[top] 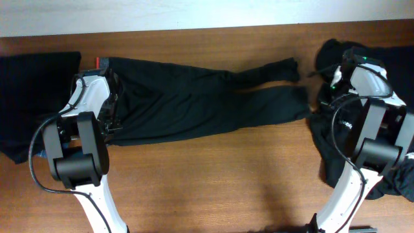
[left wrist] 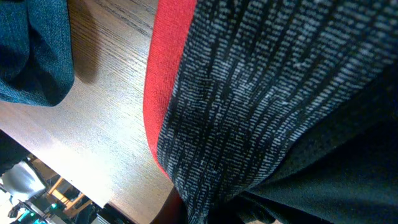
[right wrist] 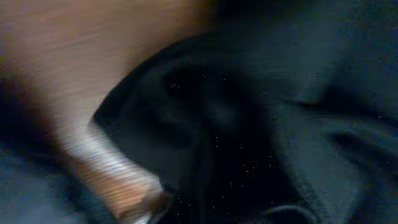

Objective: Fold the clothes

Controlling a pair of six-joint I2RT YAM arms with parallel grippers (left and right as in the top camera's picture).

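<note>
The long black trousers (top: pixel 194 97) lie flat across the table, waist at the left and leg ends at the right. My left gripper (top: pixel 111 81) hovers over the waist end. In the left wrist view the grey waistband (left wrist: pixel 249 93) with its red edge (left wrist: pixel 168 74) fills the frame and runs down into the jaws, which are shut on it. My right gripper (top: pixel 331 83) is down beside the leg ends, at the edge of a heap of black clothes (top: pixel 336 149). Its blurred wrist view shows mostly black fabric (right wrist: pixel 261 124). It is shut, and I cannot tell whether it pinches cloth.
A folded black garment (top: pixel 35 90) lies at the far left, also visible as a dark cloth (left wrist: pixel 34 56) beside the waistband. More black cloth (top: pixel 394 58) lies at the back right. Bare wood table (top: pixel 213 175) runs along the front.
</note>
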